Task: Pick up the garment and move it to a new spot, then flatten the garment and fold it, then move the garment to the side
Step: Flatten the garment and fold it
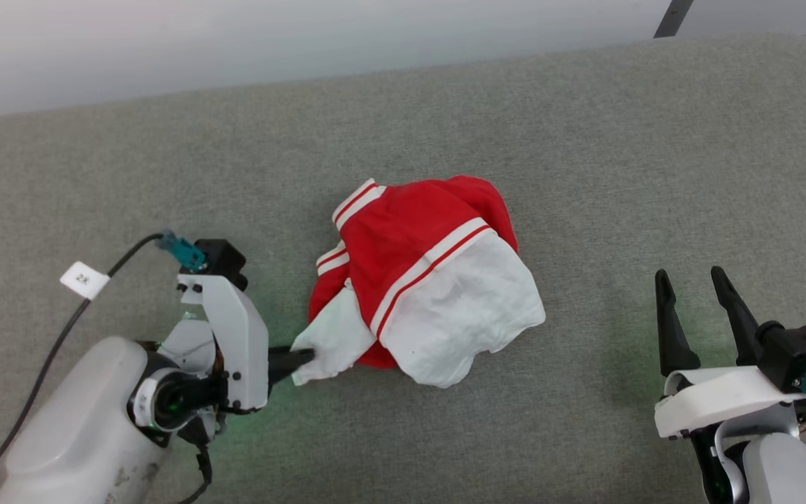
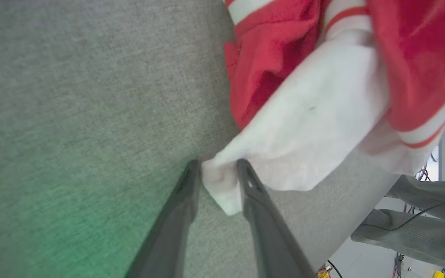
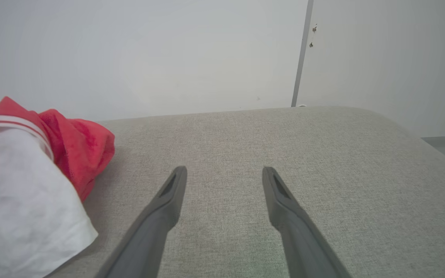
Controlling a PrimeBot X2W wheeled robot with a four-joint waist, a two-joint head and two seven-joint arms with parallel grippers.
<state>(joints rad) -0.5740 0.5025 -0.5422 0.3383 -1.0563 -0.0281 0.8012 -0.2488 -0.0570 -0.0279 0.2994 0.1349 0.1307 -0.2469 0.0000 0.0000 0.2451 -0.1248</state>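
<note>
Space on the grey padded surface (image 1: pixel 585 140) is generous. There's bare fabric on every side of the garment (image 1: pixel 424 280), most of it toward the far edge along the pale wall (image 1: pixel 235 42) and out to the rounded corner at the upper right. On the near side the garment sits well clear of the right gripper (image 1: pixel 690 276), which is over bare surface with its fingers spread wide and nothing between them.

The garment itself is a crumpled heap about mid-surface. The red body is bunched up on the far side, with white panels flopping toward the robot and red-and-white striped bands crossing the top and left. One white corner pokes out to the left.

The left gripper (image 1: pixel 305 358) is down low at that corner. In the left wrist view, its fingers (image 2: pixel 253 193) stand either side of the white tip, with cloth filling the gap between them. It's just straddled so far, not yet pinched tight, and the fingers are closing. Off the surface's edge, that same view catches a person's legs (image 2: pixel 419 227) in grey trousers.
</note>
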